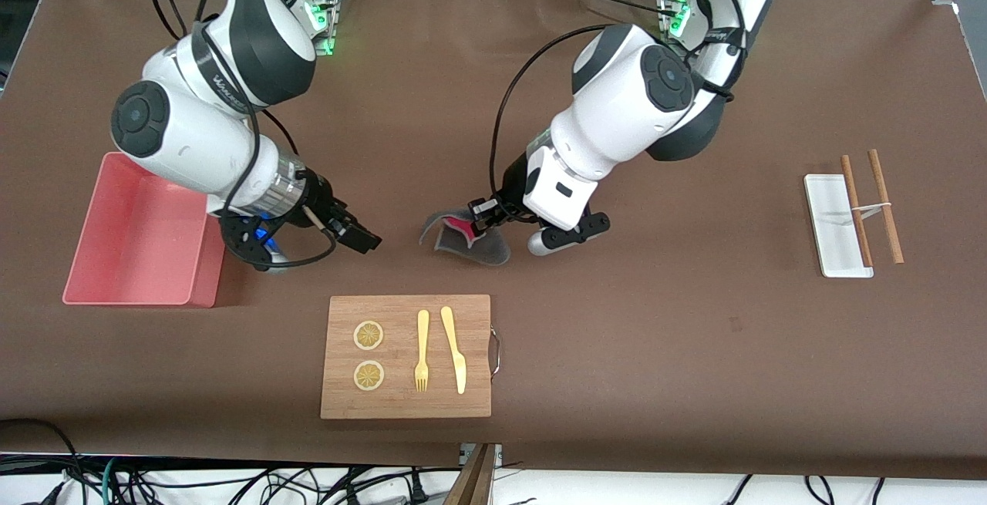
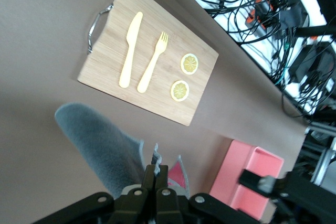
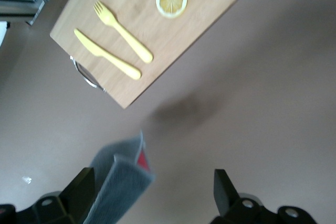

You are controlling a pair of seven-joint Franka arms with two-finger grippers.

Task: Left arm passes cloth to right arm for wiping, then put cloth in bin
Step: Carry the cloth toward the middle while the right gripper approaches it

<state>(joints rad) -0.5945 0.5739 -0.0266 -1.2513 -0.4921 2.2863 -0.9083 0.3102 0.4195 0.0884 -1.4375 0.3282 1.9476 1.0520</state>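
Your left gripper (image 1: pixel 484 216) pinched the limp grey-and-pink cloth (image 1: pixel 463 239) above the worktop (image 1: pixel 655 351) (it sagged, so take a free hanging edge), while your right gripper (image 1: pixel 351 231) gaped empty nearby.

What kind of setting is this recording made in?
Most likely a robotics lab bench dressed as a kitchen scene, not a real kitchen. A brown mat covers the table, loose cables run along its edge, and the cutting board carries a yellow fork and knife.
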